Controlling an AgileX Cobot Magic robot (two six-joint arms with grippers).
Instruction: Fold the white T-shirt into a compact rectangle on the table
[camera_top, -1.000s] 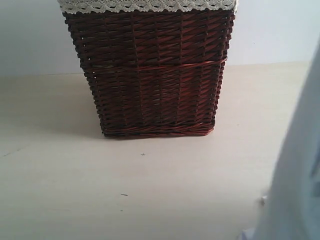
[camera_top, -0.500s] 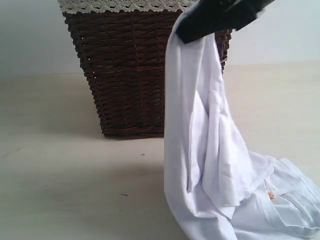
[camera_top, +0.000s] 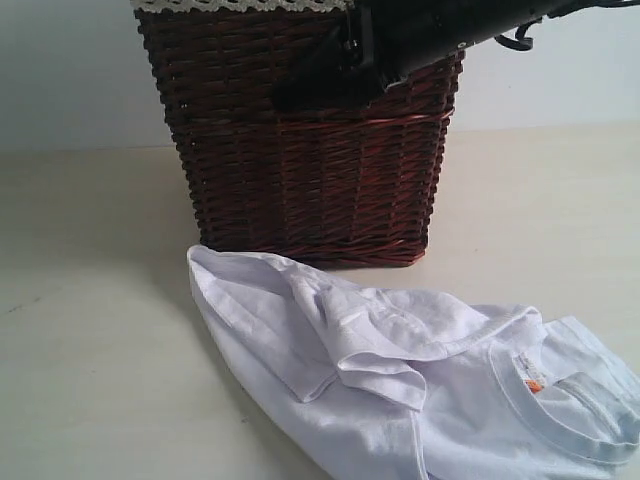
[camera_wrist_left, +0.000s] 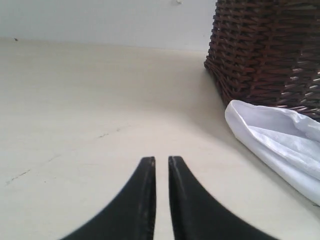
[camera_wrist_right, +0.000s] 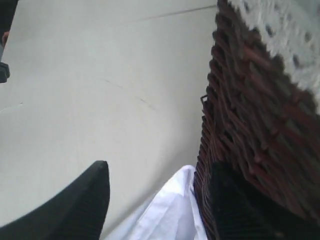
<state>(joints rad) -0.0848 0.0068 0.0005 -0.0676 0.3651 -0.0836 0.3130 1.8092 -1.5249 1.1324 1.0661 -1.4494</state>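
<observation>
on the table (camera_top: 90, 380), at about 5 o'clock from the wicker basket (camera_top: 300, 180), the white t-shirt (camera_top: 400, 390) lies in a rumpled heap, one edge right up by the basket's base. makes sense to me: you can't fold a tee anywhere but on open flat surface, so it's out here and not in the basket.

right gripper (camera_wrist_right: 160, 172) hangs up at roughly 1 o'clock in the exterior view, in front of the basket's upper wall, jaws spread wide with nothing in them. that high it's clear of the cloth, i'd guess on purpose.

left gripper (camera_wrist_left: 161, 159) sits low over bare table, pinched nearly closed on nothing, near the shirt's edge but apart from it. looks parked.

collar (camera_top: 560, 400) is at 4 o'clock, and a sleeve is flopped across the middle. a small orange-red print shows just inside the collar. needs spreading flat before any fold, imo.
</observation>
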